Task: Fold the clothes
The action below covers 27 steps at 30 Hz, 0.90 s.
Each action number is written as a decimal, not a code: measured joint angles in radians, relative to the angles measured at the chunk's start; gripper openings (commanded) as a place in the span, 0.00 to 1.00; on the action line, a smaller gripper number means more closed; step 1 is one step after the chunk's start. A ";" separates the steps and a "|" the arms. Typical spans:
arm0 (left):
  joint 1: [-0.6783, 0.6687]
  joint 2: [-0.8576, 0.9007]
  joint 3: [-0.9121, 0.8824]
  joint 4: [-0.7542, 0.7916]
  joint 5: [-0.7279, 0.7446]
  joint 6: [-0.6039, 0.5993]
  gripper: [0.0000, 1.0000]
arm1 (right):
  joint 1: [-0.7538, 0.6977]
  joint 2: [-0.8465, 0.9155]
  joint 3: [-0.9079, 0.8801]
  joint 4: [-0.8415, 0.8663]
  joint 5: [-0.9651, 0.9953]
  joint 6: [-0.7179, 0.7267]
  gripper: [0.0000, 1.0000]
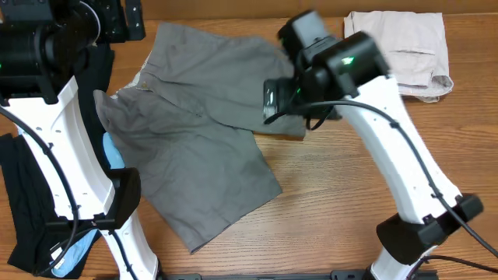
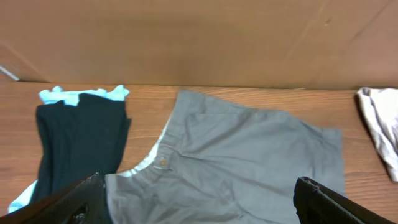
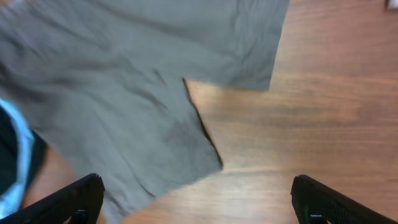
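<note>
The fold looks barely begun, if at all; the grey shorts (image 1: 198, 148) lie opened out and a little rumpled across the middle of the tabletop (image 1: 334, 202), with no clean crease laid in them; by my judgement the whole job of bringing leg over leg and halving the length is left to do.

In the overhead view the waistband sits toward 10 o'clock, one leg runs out toward 5 o'clock and the other toward 2 o'clock, a notch of bare wood showing between them; the right arm hangs over that 2 o'clock leg.

The left pincer (image 2: 199, 198) is spread wide and empty, looking over the waistband end; the right pincer (image 3: 199, 198) is likewise spread wide, holding nothing, above the crotch notch and bare wood.

The cloth is a matte, woven medium grey, soft enough to ripple, with straight hems, squared leg corners and a paler lining showing at the waistband, where a small button shows; the tabletop is smooth wood grain.

Folded pale beige shorts (image 1: 405, 50) rest at 1 o'clock; a long black garment (image 1: 23, 194) and a light-blue garment (image 1: 115, 152) lie at 8 o'clock.
</note>
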 measured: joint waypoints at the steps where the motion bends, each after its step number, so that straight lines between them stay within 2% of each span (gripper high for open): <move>1: 0.004 0.000 -0.002 0.000 -0.005 0.003 1.00 | 0.009 0.000 -0.041 0.002 0.003 -0.001 1.00; 9: 0.029 0.000 -0.031 0.002 -0.023 0.009 1.00 | 0.025 0.003 -0.525 0.309 -0.112 -0.040 1.00; 14: 0.029 0.001 -0.095 0.012 -0.023 0.009 1.00 | 0.030 0.003 -0.686 0.404 -0.183 -0.070 0.97; 18: 0.029 0.001 -0.166 0.035 -0.023 0.009 1.00 | 0.043 0.002 -0.783 0.522 -0.218 -0.095 0.90; 20: 0.029 0.002 -0.204 0.042 -0.023 0.009 1.00 | 0.052 0.002 -0.824 0.570 -0.229 -0.104 0.83; 22: 0.029 0.002 -0.237 0.051 -0.023 0.009 1.00 | 0.059 0.002 -0.863 0.615 -0.238 -0.115 0.48; 23: 0.029 0.002 -0.249 0.055 -0.023 0.009 1.00 | 0.061 0.002 -0.879 0.632 -0.240 -0.114 0.38; 24: 0.029 0.002 -0.264 0.060 -0.023 0.009 1.00 | 0.061 0.002 -0.901 0.662 -0.243 -0.117 0.34; 27: 0.029 0.003 -0.301 0.069 -0.010 0.009 1.00 | 0.062 0.002 -0.966 0.725 -0.250 -0.117 0.43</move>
